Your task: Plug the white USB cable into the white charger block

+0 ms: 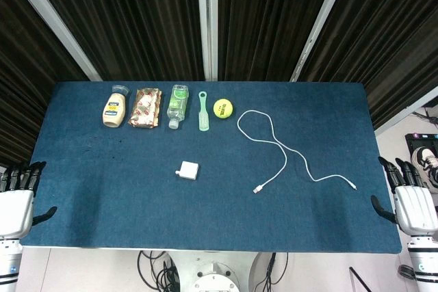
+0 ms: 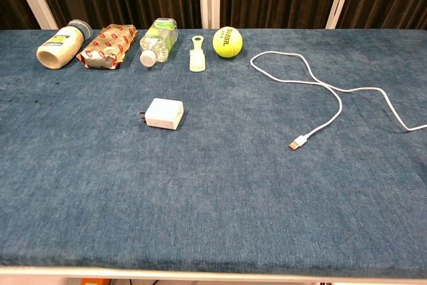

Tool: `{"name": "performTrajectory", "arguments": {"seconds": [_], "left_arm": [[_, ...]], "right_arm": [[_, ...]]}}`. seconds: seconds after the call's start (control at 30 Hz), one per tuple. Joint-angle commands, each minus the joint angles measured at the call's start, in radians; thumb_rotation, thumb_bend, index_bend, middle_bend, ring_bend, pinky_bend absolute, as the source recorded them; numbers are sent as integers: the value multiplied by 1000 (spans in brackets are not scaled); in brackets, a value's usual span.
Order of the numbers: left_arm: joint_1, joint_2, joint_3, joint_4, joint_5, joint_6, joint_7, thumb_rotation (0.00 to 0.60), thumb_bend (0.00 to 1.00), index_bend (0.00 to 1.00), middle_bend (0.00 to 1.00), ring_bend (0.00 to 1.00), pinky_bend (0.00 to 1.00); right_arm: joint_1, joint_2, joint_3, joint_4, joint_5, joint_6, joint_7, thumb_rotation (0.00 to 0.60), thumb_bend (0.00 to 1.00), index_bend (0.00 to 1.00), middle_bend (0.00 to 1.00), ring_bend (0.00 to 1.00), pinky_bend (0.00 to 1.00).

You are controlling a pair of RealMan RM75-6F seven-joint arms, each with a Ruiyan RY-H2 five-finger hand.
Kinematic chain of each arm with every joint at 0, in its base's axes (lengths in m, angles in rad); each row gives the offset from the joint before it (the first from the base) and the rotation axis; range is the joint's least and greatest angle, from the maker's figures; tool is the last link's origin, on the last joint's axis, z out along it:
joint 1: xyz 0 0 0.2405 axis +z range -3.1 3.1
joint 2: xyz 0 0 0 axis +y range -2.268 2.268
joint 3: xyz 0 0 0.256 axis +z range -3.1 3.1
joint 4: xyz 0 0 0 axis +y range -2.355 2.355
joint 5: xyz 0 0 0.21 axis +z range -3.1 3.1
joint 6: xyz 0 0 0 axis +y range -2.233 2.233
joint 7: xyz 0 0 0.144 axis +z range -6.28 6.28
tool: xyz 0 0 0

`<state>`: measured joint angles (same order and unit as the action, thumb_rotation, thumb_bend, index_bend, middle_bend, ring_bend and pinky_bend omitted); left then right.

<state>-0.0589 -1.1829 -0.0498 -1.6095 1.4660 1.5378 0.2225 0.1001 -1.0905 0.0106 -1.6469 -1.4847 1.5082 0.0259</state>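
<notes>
- Head view: a worktop (image 1: 102,203) covered in blue cloth is seen from above, and the white charger block (image 1: 187,169) is found near its middle, lying flat and apart from everything else.
- The white USB cable (image 1: 280,148) is laid in loose curves on the right half; its USB plug (image 1: 258,189) is pointed toward the near edge, well apart from the block, and its other end is turned toward the right edge.
- Along the far edge a row is formed by a mayonnaise bottle (image 1: 115,109), a snack packet (image 1: 146,108), a clear green-labelled bottle (image 1: 177,105), a green comb-like tool (image 1: 203,111) and a yellow tennis ball (image 1: 223,107); no label can be read here.
- The left hand (image 1: 15,206) is held off the near left corner, the right hand (image 1: 413,203) off the near right corner; both are spread and nothing is held.
- Chest view: dark lettering is seen on the ball, but it cannot be made out; neither hand is shown.
</notes>
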Motion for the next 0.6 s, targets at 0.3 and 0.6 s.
{"name": "performTrajectory", "arguments": {"seconds": [0.3,0.6], "left_arm": [[-10,-14,0,30,-5,-25,-32,600,0,86,97,30,0],[-16,-22,4,41,1,-37,-45,600,0,87,97,30,0]], "right_arm": [[16,-8,4,-22,-50,-21,-33,600,266,19,156,0,0],[148,-79,8,-41,-150,-189,-129,600,209,134,231,4,0]]}}
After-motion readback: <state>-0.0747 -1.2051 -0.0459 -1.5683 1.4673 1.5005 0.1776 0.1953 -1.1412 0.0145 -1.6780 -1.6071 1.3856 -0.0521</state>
